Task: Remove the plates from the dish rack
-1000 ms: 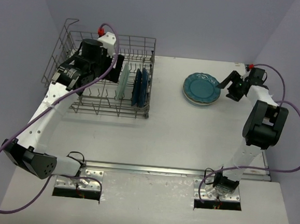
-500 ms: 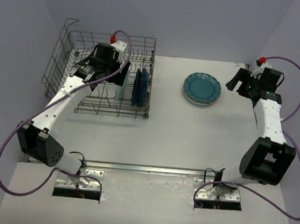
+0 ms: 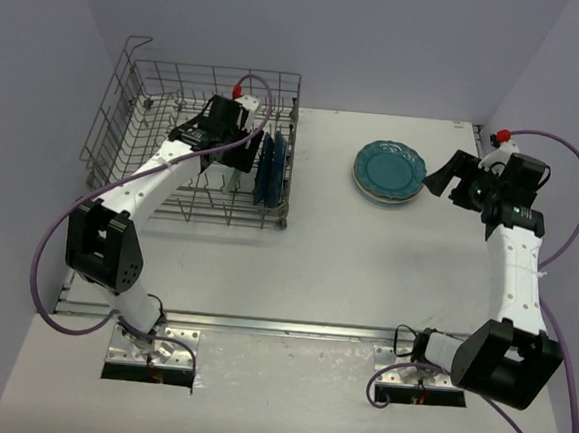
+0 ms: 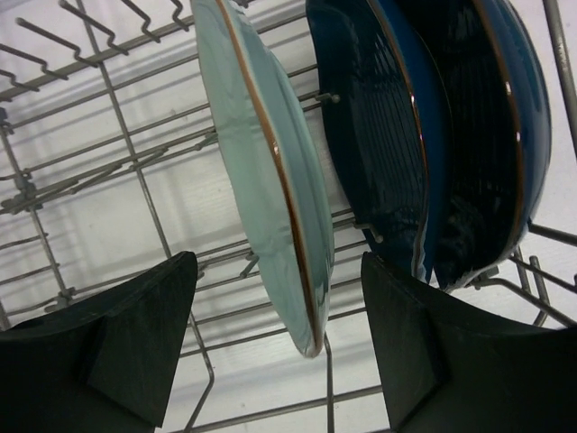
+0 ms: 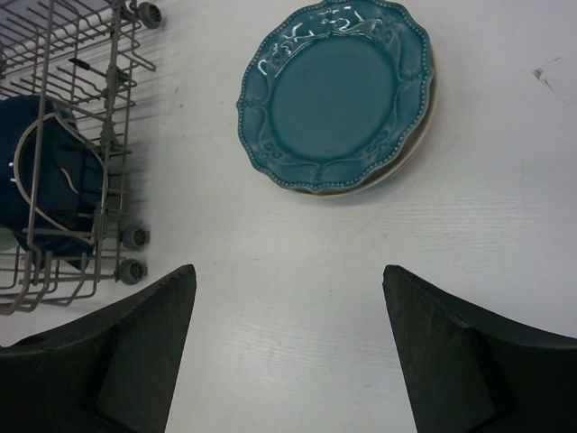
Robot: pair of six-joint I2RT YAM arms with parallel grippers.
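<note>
The grey wire dish rack (image 3: 127, 113) stands at the back left. A pale blue plate (image 4: 270, 171) stands on edge between its tines, with dark blue plates (image 4: 433, 135) just to its right; these show in the top view too (image 3: 269, 165). My left gripper (image 4: 279, 343) is open, its fingers either side of the pale blue plate's edge, not touching it. A teal scalloped plate (image 3: 389, 170) lies on a cream plate on the table. My right gripper (image 5: 284, 352) is open and empty above the table, just short of that stack (image 5: 336, 95).
The rack's wire sides (image 5: 54, 135) rise around the plates, and its small wheels (image 5: 133, 253) rest on the table. White table surface (image 3: 366, 263) lies between rack and stack. Purple walls close in on left, back and right.
My left gripper has moved right inside the rack and now straddles the pale blue plate. My right arm has swung out and its gripper has risen beside the teal plate stack.
</note>
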